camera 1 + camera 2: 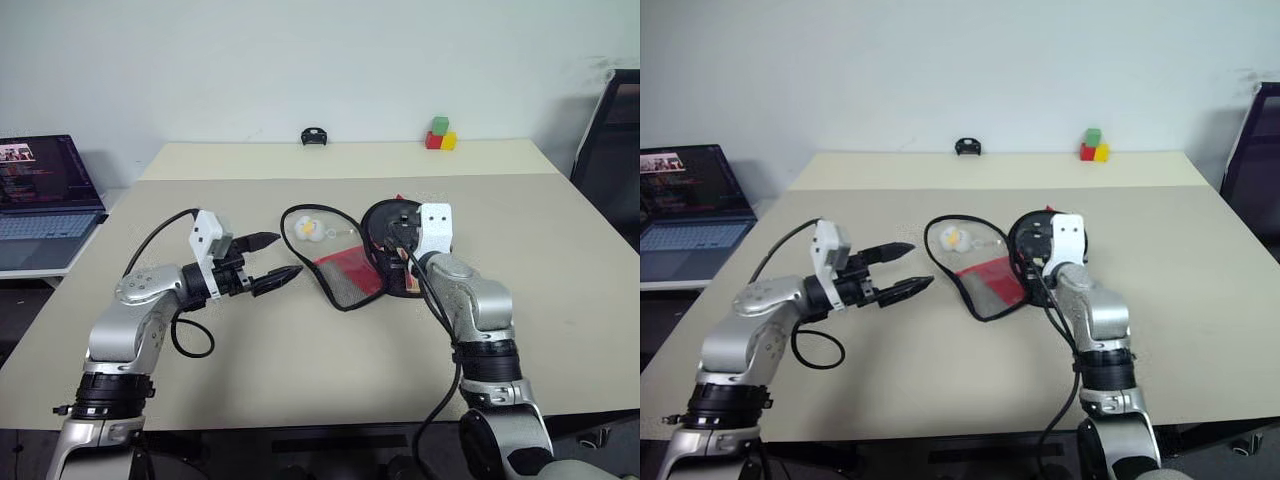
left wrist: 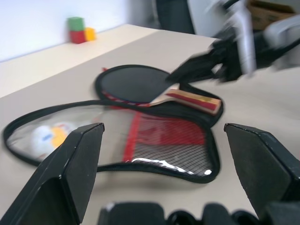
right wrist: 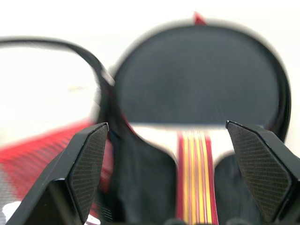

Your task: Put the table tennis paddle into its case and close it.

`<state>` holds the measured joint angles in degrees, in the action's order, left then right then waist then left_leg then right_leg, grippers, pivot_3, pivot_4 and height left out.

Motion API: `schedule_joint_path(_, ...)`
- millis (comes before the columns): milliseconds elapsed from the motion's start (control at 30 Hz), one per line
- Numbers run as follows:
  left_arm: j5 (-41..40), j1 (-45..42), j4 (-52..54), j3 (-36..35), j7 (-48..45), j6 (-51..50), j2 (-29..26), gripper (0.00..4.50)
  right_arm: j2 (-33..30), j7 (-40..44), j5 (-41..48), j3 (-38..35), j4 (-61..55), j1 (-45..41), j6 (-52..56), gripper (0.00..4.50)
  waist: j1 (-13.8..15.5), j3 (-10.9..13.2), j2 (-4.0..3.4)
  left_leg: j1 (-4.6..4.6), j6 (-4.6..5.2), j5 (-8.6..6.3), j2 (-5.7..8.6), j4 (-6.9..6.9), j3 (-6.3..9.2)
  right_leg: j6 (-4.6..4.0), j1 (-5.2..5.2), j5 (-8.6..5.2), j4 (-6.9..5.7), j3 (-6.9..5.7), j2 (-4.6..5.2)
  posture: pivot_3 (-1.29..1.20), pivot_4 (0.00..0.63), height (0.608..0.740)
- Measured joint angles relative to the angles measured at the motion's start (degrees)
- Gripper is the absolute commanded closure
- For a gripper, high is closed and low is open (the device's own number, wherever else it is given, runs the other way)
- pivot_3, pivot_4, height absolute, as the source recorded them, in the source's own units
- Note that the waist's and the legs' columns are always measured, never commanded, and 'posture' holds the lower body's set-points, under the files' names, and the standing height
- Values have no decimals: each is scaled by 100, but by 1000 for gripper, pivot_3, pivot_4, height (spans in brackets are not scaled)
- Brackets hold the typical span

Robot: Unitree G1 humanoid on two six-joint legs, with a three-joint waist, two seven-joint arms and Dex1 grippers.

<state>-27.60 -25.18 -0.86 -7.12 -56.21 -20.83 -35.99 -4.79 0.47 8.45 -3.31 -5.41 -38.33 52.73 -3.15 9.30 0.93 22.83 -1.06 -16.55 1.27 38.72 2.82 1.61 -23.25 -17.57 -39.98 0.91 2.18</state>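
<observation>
Looking at it, the table tennis paddle lies in the right half of the opened case, handle pointing back at the right gripper, whose fingers are spread and empty right over it. The mesh flap lies toward the left gripper, also wide open and nearer for folding it shut.

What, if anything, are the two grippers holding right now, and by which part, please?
Nothing is held. The left gripper is open beside the case; the right gripper is open over the handle of the table tennis paddle, which lies in the case.
</observation>
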Motion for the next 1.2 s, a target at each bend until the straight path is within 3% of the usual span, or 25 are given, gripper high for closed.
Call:
schedule_joint_path(167,140,174,-269,-99,405,170,165,0,-861,835,60,205,-461,457,-281,94,36,0,0,-1,1,-1,2,2,1,0,1,0,-2,-1,0,0,150,740)
schedule_joint_path(400,588,169,-1015,-115,970,609,378,0,-1754,2316,1239,-326,-841,508,119,94,46,0,1,-1,3,-1,1,3,1,0,2,0,0,-2,-1,0,150,740)
schedule_joint_path(700,1181,-584,-2567,54,1217,1296,770,0,-3026,3558,1996,-442,-858,517,420,94,148,0,5,4,4,-2,3,10,3,0,6,0,2,-7,1,0,150,740)
schedule_joint_path(867,1371,-1010,-3234,184,1186,1573,1014,0,-3451,3872,1987,-437,-762,495,344,94,149,0,6,6,4,-1,3,12,3,0,6,0,2,-8,1,0,150,740)
schedule_joint_path(1200,1730,-2153,-4899,351,1306,2141,1777,0,-3568,3922,1987,-451,-624,458,166,94,164,4,13,12,3,-1,5,17,3,1,6,1,2,-12,2,0,150,740)
